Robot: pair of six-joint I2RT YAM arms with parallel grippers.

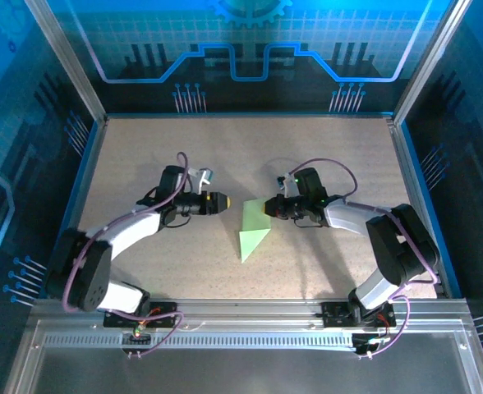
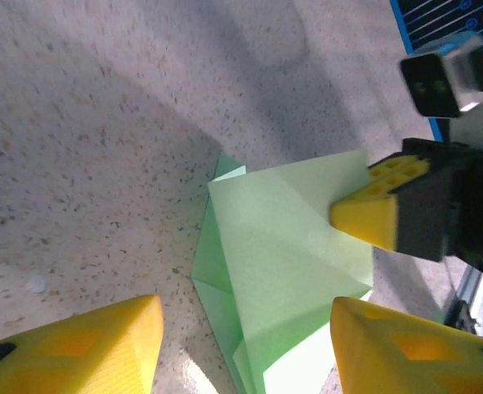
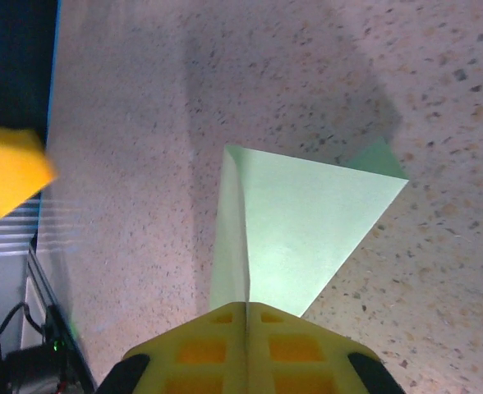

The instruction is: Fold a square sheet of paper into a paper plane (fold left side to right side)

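Paper plane (image 1: 253, 231), pinched in the right gripper (image 1: 268, 208), may unfold because the left gripper (image 1: 223, 201) gapes empty beside it.

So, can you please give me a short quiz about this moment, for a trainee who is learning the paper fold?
1. True or false: the left gripper is clamped on the folded green paper.
2. What does the right gripper pinch? A) the paper's edge B) the other gripper C) nothing
3. Fill in: the left gripper's jaws stand ____, with a wide gap between them.
Key: 1 false; 2 A; 3 open.
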